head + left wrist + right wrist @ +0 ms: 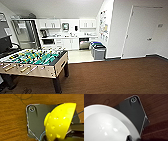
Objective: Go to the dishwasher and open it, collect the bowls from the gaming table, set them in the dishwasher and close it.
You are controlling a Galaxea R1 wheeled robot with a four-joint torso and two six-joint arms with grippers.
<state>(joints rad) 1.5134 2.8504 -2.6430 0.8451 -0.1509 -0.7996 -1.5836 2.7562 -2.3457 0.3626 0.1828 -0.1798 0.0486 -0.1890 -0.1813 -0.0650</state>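
While we carry a yellow bowl (60, 122) and a white bowl (107, 125) over the brown floor (112, 77), the dishwasher (84, 43) waits far ahead under the counter. Our grippers pinch them. Loading is left.

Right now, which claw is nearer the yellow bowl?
Left. The left claw holds the yellow bowl above the wood floor; the right claw holds a white bowl instead.
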